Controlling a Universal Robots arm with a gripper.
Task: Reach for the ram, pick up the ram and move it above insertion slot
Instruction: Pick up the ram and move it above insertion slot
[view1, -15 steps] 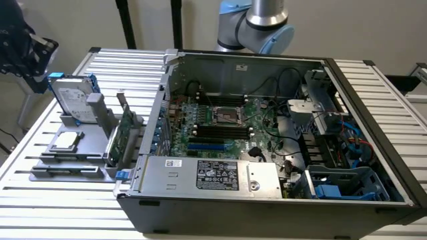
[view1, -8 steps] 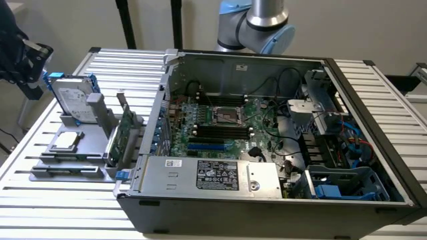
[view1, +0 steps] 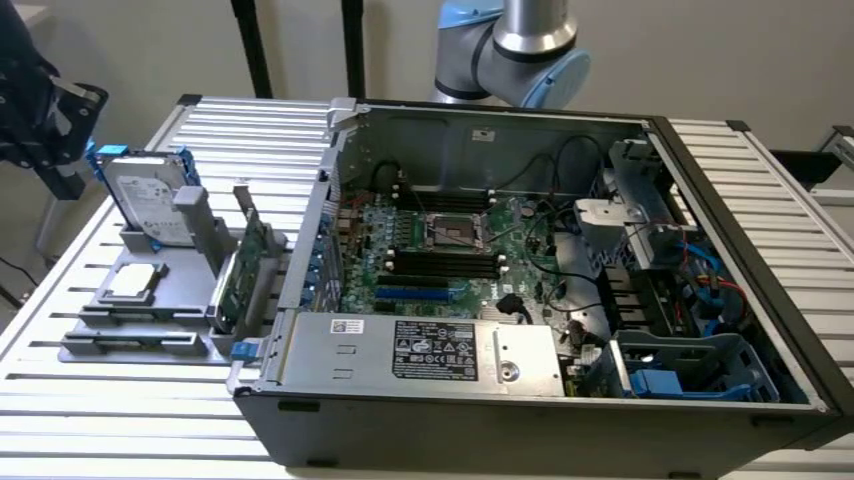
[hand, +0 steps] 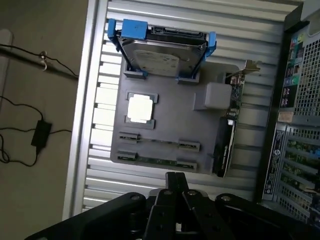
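1. Starting at the exterior view's left, a grey holder sits on the slatted table beside the open computer case. It carries a hard drive, a processor chip and the ram.
2. In the wrist view the ram lies flat in the holder's outermost cradle. It is the part nearest the pincer, between the pincer tips and the chip.
3. The ram's long axis runs parallel to the hard drive's long edge and crosswise to the green card standing at the holder's case side.
4. The pincer hangs well above the holder, apart from the ram. Its fingers look pressed together and hold nothing. By my judgement the reach is at its start, and the ram is not yet gripped.
5. Farther to the exterior view's right, inside the case, the insertion slot is one of several parallel black sockets beside the processor socket. It lies well apart from the ram.
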